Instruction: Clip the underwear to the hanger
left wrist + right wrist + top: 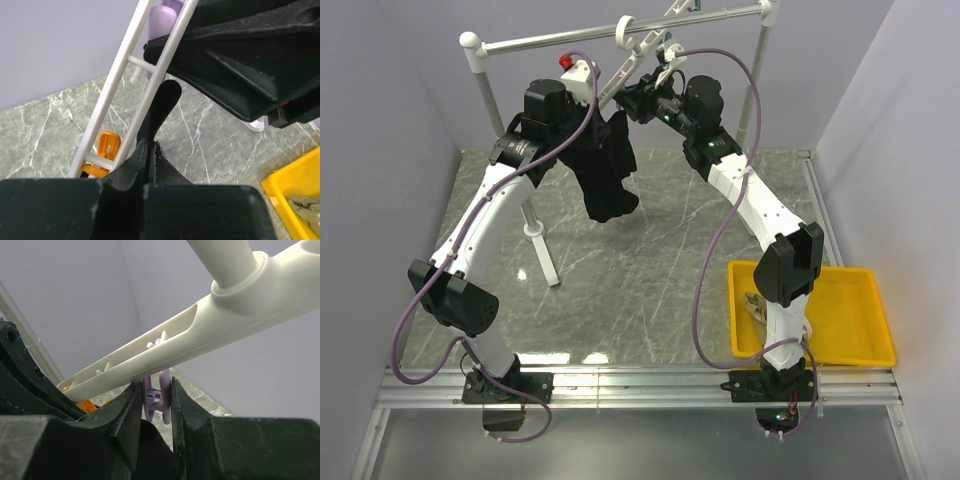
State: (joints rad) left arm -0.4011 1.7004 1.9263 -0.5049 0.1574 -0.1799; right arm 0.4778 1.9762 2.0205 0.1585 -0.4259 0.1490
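The white hanger [620, 68] hooks on the rail and slants down to the left. My left gripper [592, 122] is shut on the upper edge of the black underwear [605, 175], which hangs below it. In the left wrist view the jaws [150, 146] pinch black fabric [161, 102] right beside the hanger's slotted body [132, 65] and an orange clip [108, 146]. My right gripper [642, 100] is shut on a purple clip [159, 392] just under the hanger [170, 347]. An orange clip [86, 405] shows low on the left there.
The white rail frame [570, 38] spans the back, with a post and foot [542, 240] on the marble table. A yellow tray [865, 335] at the front right holds a beige cloth [754, 304]. Grey walls close in on both sides.
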